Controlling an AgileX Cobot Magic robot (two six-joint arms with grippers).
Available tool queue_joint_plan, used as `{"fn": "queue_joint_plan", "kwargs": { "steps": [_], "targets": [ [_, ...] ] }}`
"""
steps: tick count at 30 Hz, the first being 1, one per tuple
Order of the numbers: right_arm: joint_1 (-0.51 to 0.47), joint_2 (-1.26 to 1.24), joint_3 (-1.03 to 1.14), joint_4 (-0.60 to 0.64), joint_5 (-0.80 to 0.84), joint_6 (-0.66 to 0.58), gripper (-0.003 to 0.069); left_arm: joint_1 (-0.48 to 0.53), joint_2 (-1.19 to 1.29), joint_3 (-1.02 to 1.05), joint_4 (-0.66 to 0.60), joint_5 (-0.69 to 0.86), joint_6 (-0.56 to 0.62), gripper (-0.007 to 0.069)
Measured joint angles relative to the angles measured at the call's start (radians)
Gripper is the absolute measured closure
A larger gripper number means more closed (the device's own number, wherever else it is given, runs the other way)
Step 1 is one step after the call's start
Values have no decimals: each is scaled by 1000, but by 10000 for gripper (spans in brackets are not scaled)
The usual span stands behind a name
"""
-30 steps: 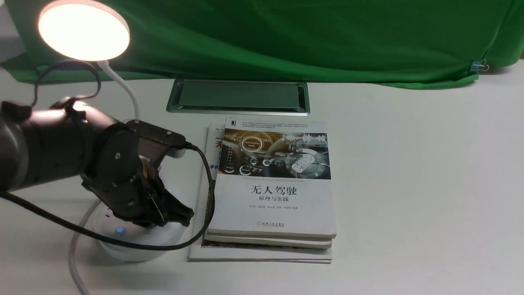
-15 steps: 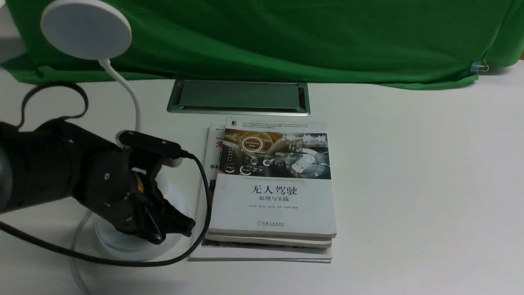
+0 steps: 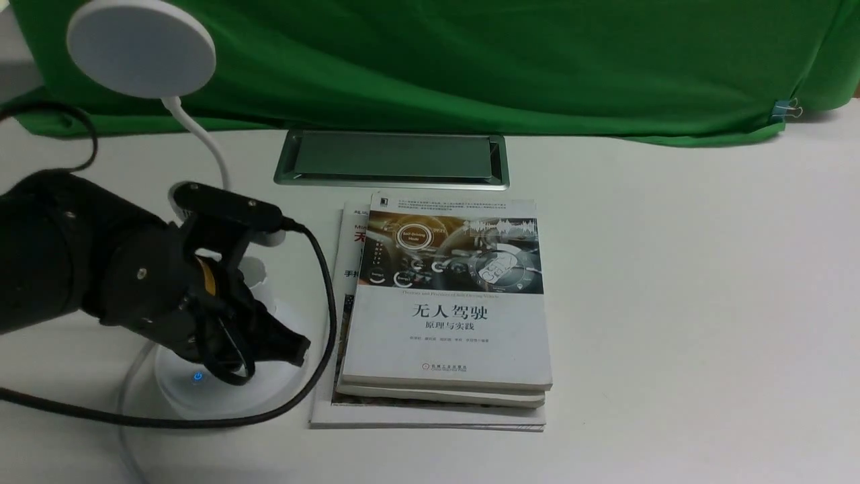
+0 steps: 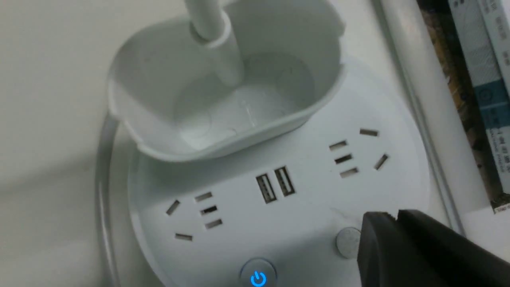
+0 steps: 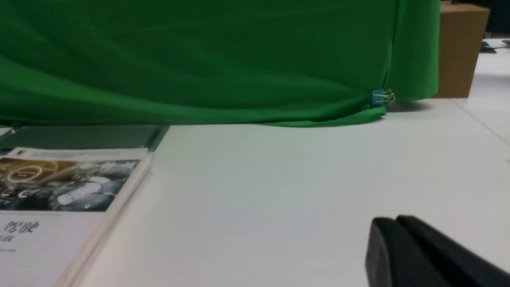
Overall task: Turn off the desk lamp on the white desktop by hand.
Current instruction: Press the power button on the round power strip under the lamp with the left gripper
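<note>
The desk lamp stands at the far left of the white desktop, its disc head dark. Its round base shows a blue-lit power button. My left gripper is shut and empty, hovering just above the base. In the left wrist view the shut tips sit right beside a grey round button, with the blue button, the sockets and the cup holder nearby. My right gripper is shut and empty, well above bare desktop; it does not show in the front view.
A stack of books lies just right of the lamp base. The silver-rimmed cable hatch sits behind the books. Green cloth covers the back. A black cable loops from my left wrist. A cardboard box stands beyond the cloth.
The lamp head was lit one second ago and is now dark. My left gripper pressed down on the base, then lifted; the blue button shows again.
</note>
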Motion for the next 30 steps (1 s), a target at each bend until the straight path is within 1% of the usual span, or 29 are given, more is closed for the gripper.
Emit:
{"fn": "queue_joint_plan", "kwargs": {
  "steps": [7, 25, 30],
  "targets": [
    [0, 0, 0, 0, 0, 0, 624, 0, 96, -14, 8, 2, -6, 606],
    [0, 0, 0, 0, 0, 0, 624, 0, 20, 1, 20, 15, -11, 606],
    [0, 0, 0, 0, 0, 0, 624, 0, 24, 82, 22, -54, -12, 606]
  ]
}}
